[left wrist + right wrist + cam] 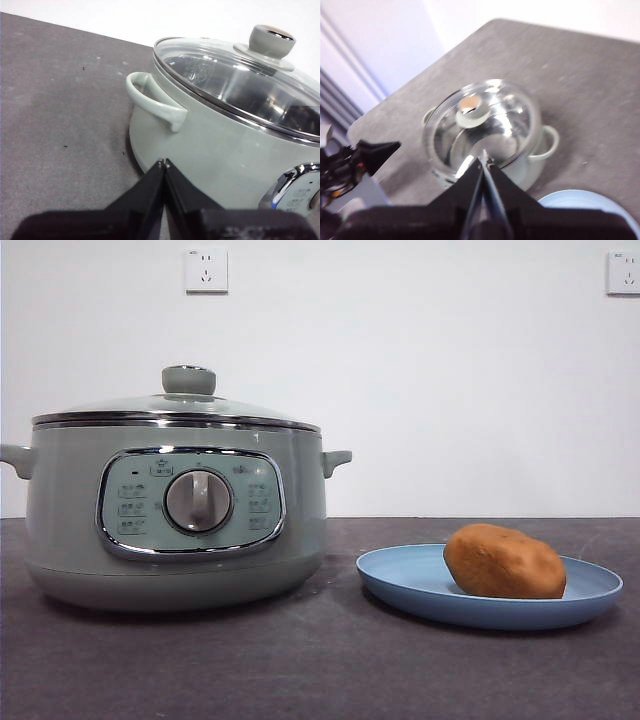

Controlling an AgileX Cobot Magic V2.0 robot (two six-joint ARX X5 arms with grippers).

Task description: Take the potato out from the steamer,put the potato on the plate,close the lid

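While both arms hang clear of the work, the task's things sit settled on the dark bench: potato (504,561) lies on its side on the plate (400,580), toward the plate's right half, and the lid (175,408) sits seated on the steamer (170,530), chrome rim flush all round. Steamer stands toward the bench's left edge, plate just beside it toward the right edge, a narrow gap between them, not touching. Judging by that, all three steps look done.

Left gripper (163,162) hovers low beside the steamer's side handle (155,100), jaws pressed together on nothing. Right gripper (484,156) hangs high above the lid (482,122), jaws also pinched together and empty; that view is blurred, plate's rim (585,200) just showing near it. Neither gripper shows in the front view.

Handling, as a guess: potato looks firm and matte, rough skin, so it should grip well; oval shape means pinch across the short middle, not the ends, or it may roll or squirt out. Probably light enough for one gripper. Lid is glass with a chrome rim, so fragile and slick; the round pale-green knob (271,41) is the only sensible hold, taken from above with jaws straddling it. Plate is shallow with a low rim, likely to slide if nudged. Steamer looks heavy, unlikely to shift.
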